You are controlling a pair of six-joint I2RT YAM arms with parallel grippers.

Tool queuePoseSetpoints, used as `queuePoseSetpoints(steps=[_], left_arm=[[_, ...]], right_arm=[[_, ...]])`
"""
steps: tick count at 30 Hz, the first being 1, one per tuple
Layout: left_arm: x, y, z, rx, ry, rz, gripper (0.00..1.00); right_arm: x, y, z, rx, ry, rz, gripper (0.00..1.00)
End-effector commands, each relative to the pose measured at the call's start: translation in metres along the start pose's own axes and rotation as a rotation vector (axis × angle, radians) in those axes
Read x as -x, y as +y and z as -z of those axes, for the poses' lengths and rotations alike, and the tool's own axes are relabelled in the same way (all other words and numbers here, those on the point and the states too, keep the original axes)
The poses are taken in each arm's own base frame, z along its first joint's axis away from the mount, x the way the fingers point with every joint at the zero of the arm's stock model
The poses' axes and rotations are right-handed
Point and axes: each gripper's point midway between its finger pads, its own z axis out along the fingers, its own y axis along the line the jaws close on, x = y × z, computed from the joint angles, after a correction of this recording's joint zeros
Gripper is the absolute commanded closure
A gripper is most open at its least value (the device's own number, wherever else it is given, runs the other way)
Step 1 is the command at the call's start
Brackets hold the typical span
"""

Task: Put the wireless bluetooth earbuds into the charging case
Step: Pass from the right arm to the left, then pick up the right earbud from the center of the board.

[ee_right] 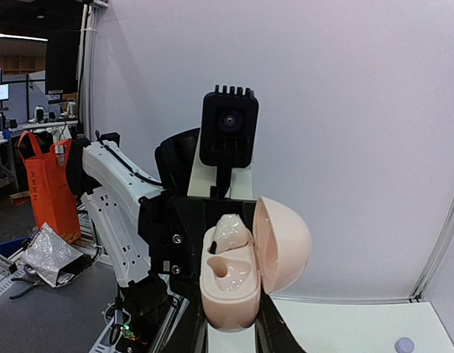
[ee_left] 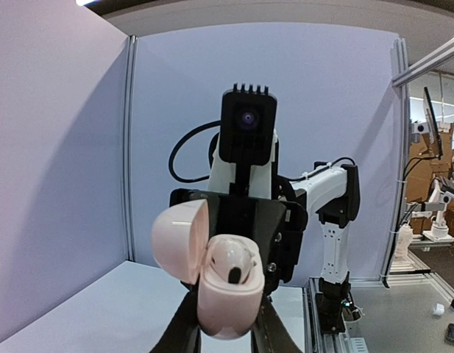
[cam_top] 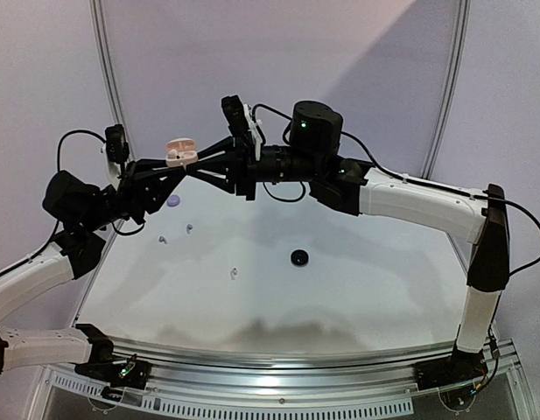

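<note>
A pale pink charging case [cam_top: 180,154] hangs in the air above the table's far left, lid open. My left gripper [cam_top: 173,163] reaches it from the left and my right gripper [cam_top: 198,157] from the right; both are shut on its body. In the left wrist view the case [ee_left: 227,298] sits between my fingers with its lid [ee_left: 179,241] swung left and one pale earbud [ee_left: 230,259] seated inside. The right wrist view shows the case [ee_right: 228,298] from the other side: an earbud [ee_right: 232,229] fills the upper socket, the lower socket [ee_right: 228,271] is empty. Three loose earbuds [cam_top: 162,238] [cam_top: 189,229] [cam_top: 234,274] lie on the table.
A lavender puck [cam_top: 173,201] lies on the table under the raised case and shows again, the same puck [ee_right: 405,343], at the right wrist view's lower right corner. A black puck [cam_top: 298,256] sits mid-table. Pale walls stand close behind and to the left.
</note>
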Motion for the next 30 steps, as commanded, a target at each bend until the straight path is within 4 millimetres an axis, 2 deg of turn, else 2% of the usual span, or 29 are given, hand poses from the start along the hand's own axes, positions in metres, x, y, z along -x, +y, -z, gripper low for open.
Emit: queuePoseSetpoints(steps=[1,6,11,15,19,22,25,28,30], left_arm=[[0.008,-0.01,-0.004,-0.048,-0.009,-0.011,0.92],[0.006,-0.009,-0.004,-0.047,-0.006,-0.009,1.0],[0.007,-0.006,-0.002,-0.023,-0.012,-0.013,1.0],[0.009,0.003,0.002,0.044,-0.03,-0.023,1.0],[0.013,0.012,0.006,0.108,-0.05,-0.058,1.0],[0.012,0.019,0.01,0.158,-0.054,-0.102,1.0],[0.009,0.028,0.018,0.234,-0.049,-0.183,1.0],[0.004,0.04,0.028,0.33,-0.037,-0.248,1.0],[-0.001,0.045,0.034,0.372,-0.024,-0.28,1.0]], right_arm=[[-0.005,-0.007,-0.002,-0.03,0.012,0.002,1.0],[-0.003,-0.01,-0.002,-0.048,0.01,0.003,0.99],[-0.004,-0.018,0.0,-0.099,0.012,-0.009,0.77],[-0.007,-0.028,0.004,-0.165,0.014,-0.026,0.64],[-0.007,-0.039,0.011,-0.232,0.01,-0.061,0.59],[-0.01,-0.056,0.02,-0.318,0.008,-0.117,0.55],[-0.027,-0.093,0.039,-0.524,0.032,-0.234,0.55],[-0.058,-0.125,0.062,-0.753,0.104,-0.35,0.56],[-0.085,-0.138,0.077,-0.887,0.188,-0.425,0.57]])
